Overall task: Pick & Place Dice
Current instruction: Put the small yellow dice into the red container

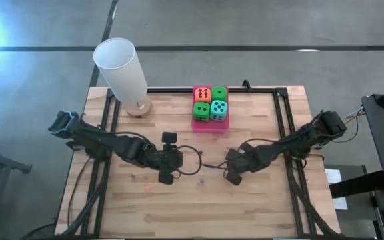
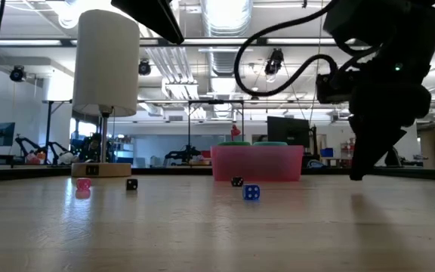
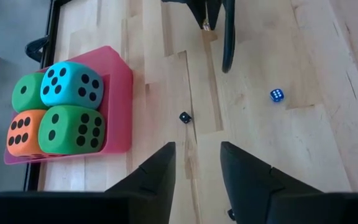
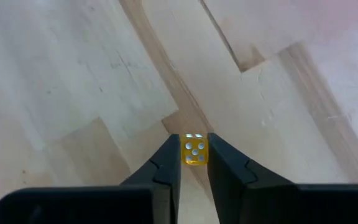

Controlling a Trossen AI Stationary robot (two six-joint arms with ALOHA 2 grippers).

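Four large soft dice sit packed in a pink tray (image 1: 210,125) at the table's far middle: orange-red (image 1: 202,95), green (image 1: 219,93), green (image 1: 202,111) and teal (image 1: 219,110). They also show in the left wrist view, where the teal one (image 3: 72,84) is plain. My left gripper (image 3: 197,149) is open and empty over the table's middle (image 1: 179,160), a small black die (image 3: 184,117) ahead of it. My right gripper (image 4: 194,155) is shut on a small yellow die (image 4: 194,150) right of the middle (image 1: 233,175). My right gripper pinches the small yellow die by two opposite faces (image 4: 186,151) between its two fingertips. The face with white pips is turned toward the wrist camera. I cannot tell whether the die is clear of the table.
A white-shaded lamp (image 1: 122,70) stands on a round wooden base at the far left. Small dice lie loose on the wood: pink (image 2: 83,183), black (image 2: 131,183), black (image 2: 236,181) and blue (image 2: 251,192). A black frame (image 1: 282,127) runs along the table's edges.
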